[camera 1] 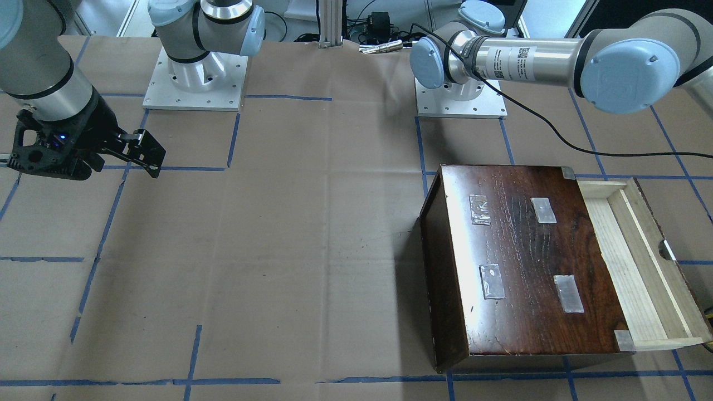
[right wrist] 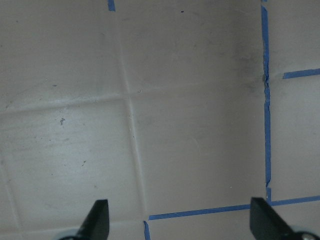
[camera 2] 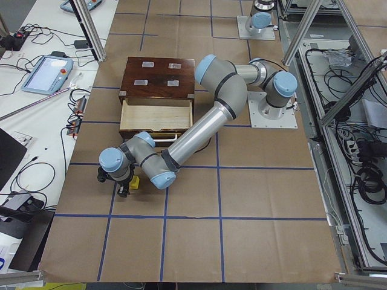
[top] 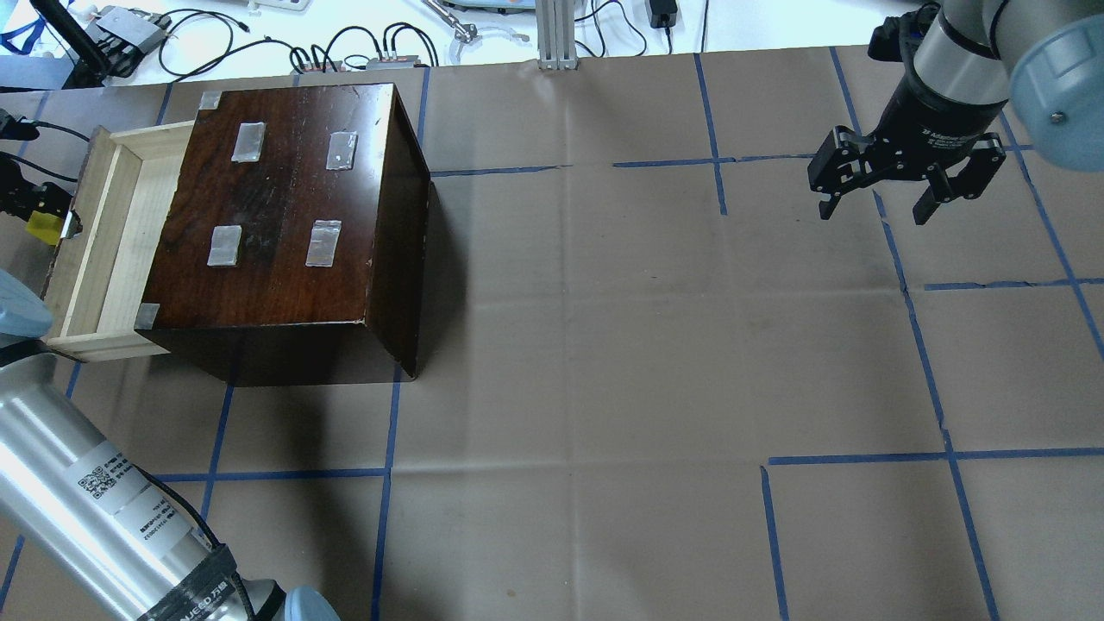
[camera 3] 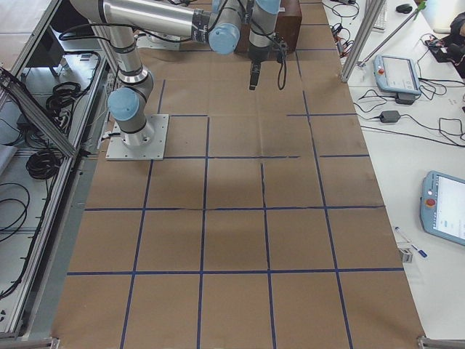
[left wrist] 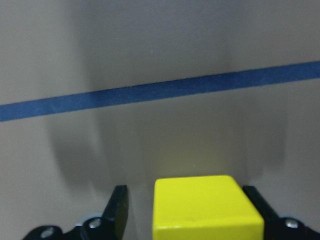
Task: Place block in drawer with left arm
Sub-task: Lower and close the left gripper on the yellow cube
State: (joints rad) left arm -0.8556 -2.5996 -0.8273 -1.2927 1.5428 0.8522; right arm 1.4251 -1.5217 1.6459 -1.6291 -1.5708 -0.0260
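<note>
The yellow block [left wrist: 205, 205] lies between the fingers of my left gripper [left wrist: 184, 190], low over the paper. A gap shows between the left finger [left wrist: 119, 202] and the block, and the right finger is right beside it, so the gripper is open around it. In the overhead view the block [top: 43, 226] and left gripper [top: 28, 203] are at the far left, just outside the drawer's dark front panel. The drawer [top: 112, 241] is pulled out of the dark-brown box [top: 285, 198] and its pale tray shows nothing inside. My right gripper [top: 875, 203] is open and empty, far off to the right.
Brown paper with blue tape lines covers the table [top: 604, 345]. The left arm's cable [camera 1: 557, 139] trails behind the box [camera 1: 529, 256]. Cables and devices lie along the table's far edge [top: 345, 52]. The arm bases [camera 1: 195, 83] stand on the robot's side.
</note>
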